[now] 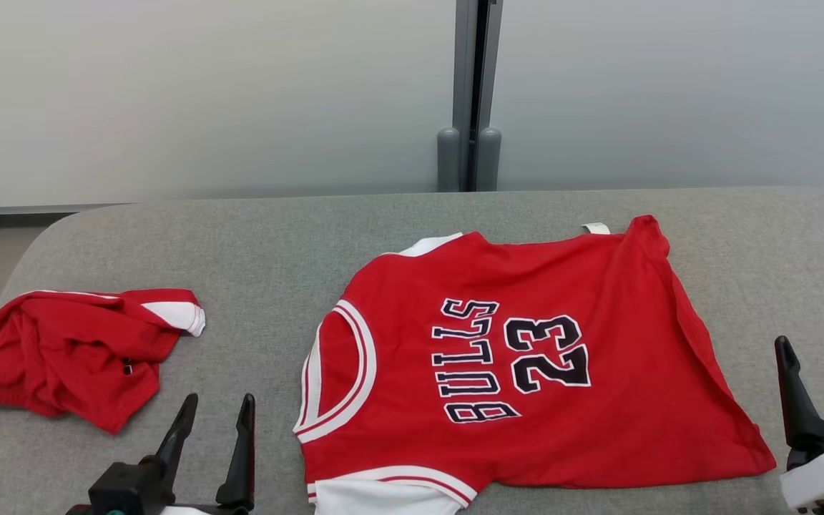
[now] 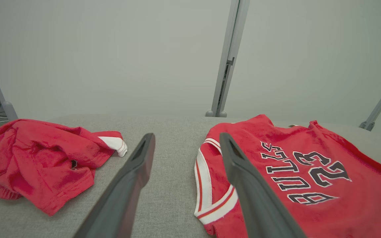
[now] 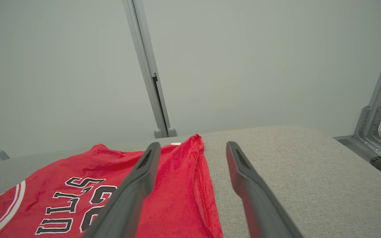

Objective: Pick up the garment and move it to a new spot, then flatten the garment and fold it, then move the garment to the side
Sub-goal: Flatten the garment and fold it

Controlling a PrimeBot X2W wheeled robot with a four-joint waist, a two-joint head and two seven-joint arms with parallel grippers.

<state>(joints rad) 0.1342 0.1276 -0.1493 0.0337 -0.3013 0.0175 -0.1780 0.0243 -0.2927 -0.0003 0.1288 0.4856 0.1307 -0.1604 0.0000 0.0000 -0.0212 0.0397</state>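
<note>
A red basketball jersey, the garment [image 1: 526, 357], lies spread flat on the grey padded table [image 1: 276, 243], lettered BULLS 23, neck toward the left; it also shows in the left wrist view [image 2: 309, 178] and the right wrist view [image 3: 94, 188]. My left gripper [image 1: 215, 408] stands open at the lower left, between the jersey and a crumpled red cloth, touching neither. In its own view the left gripper [image 2: 187, 140] is empty. My right gripper [image 1: 812, 350] is open just off the jersey's right hem; the right wrist view shows it [image 3: 193, 147] empty above the hem.
A crumpled red garment with white trim [image 1: 76, 350] lies at the table's left edge, also in the left wrist view [image 2: 41, 158]. A grey post [image 1: 469, 93] and pale wall panels stand behind the table. Bare grey padding runs along the far side and right.
</note>
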